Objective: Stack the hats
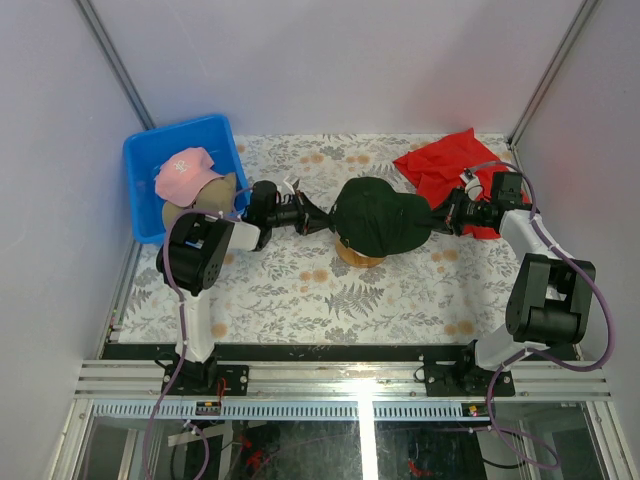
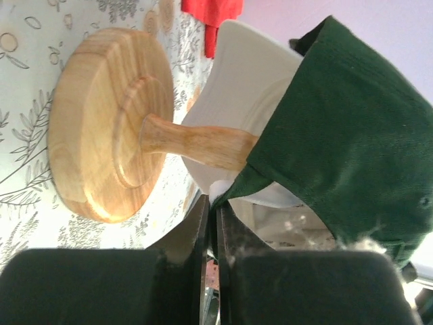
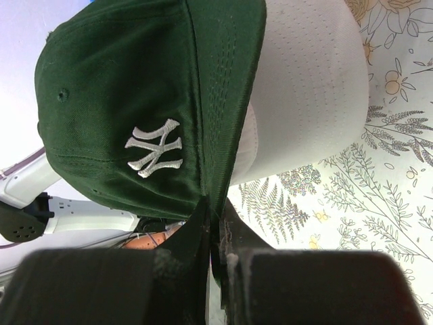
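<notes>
Pale, leaf-printed table [image 1: 300, 290] stretches away from the arm bases, and the wooden stand [image 1: 358, 258] sits upright near its middle, its round foot on the print.

On top of the stand rests the white cap [image 2: 250, 81], and the dark green cap [image 1: 378, 215] lies over it, covering its crown. The green cap's white embroidered logo shows in the right wrist view, and the white brim juts out from beneath the green brim.

Left of the stand, the left end effector [image 1: 322, 221] has its fingers pressed together on the lower edge of the dark green cap; the left wrist view shows the green fabric running down between the tips.

Right of the stand, the right end effector [image 1: 437, 220] is likewise clamped, with the edge of the green brim pinched between its fingers.

Farther back and well left of the stand, a blue bin [image 1: 170, 135] holds the pink cap [image 1: 187, 170], which lies on the tan cap [image 1: 215, 193].

Farther back and right of the stand, a red cloth [image 1: 445, 160] lies crumpled on the table, just behind the right wrist.
</notes>
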Controlling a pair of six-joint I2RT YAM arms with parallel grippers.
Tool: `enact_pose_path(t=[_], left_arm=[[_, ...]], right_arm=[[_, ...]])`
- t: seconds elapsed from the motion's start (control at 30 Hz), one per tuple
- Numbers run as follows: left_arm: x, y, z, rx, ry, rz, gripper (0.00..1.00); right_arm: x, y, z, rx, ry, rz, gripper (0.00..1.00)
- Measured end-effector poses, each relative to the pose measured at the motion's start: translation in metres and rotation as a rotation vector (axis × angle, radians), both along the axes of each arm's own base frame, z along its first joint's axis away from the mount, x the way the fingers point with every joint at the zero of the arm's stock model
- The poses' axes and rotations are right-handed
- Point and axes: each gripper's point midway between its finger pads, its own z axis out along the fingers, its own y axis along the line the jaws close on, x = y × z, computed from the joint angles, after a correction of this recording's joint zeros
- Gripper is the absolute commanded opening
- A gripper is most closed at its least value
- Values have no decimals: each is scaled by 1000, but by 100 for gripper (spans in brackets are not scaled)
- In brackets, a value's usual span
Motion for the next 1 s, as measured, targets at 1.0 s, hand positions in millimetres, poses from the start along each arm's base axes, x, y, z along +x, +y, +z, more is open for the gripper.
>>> enact_pose_path(t=[1.0], left_arm=[[-30, 16, -44, 165, -76, -95, 0]], right_arm=[[31, -3, -10, 50, 63, 8, 33]])
